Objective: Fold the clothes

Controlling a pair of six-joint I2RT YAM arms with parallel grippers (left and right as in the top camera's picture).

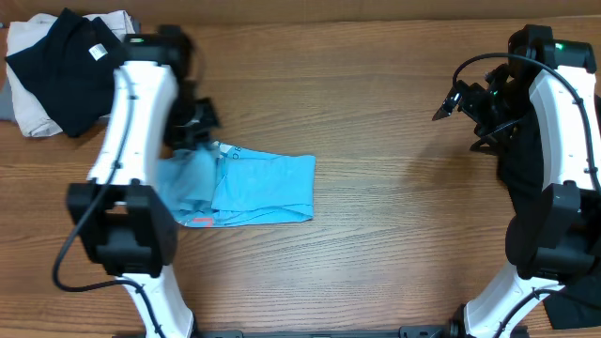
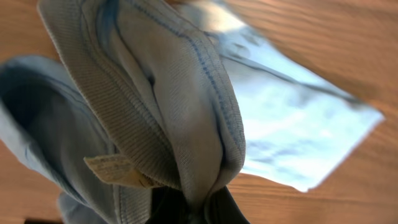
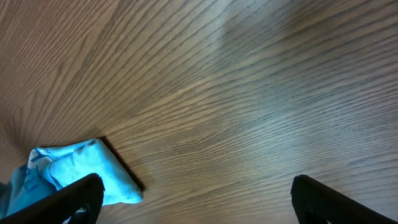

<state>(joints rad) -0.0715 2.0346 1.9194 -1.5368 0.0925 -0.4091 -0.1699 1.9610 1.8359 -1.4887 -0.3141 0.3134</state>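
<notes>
A wood-grain table (image 1: 376,103) fills the overhead view; the light blue T-shirt (image 1: 268,188) lies partly folded left of its centre; black garments (image 1: 61,70) on a beige cloth (image 1: 28,117) are heaped at the far left corner; the left arm (image 1: 131,131) reaches over the shirt's left end; the right arm (image 1: 554,141) bends at the right side; the left gripper (image 2: 193,208) pinches tight a bunch of the shirt's ribbed edge; the right gripper (image 3: 199,199) is spread wide, empty, above bare wood.

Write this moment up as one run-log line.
left gripper: shut on T-shirt near collar | right gripper: open, empty, over table | T-shirt: partly folded, on table
</notes>
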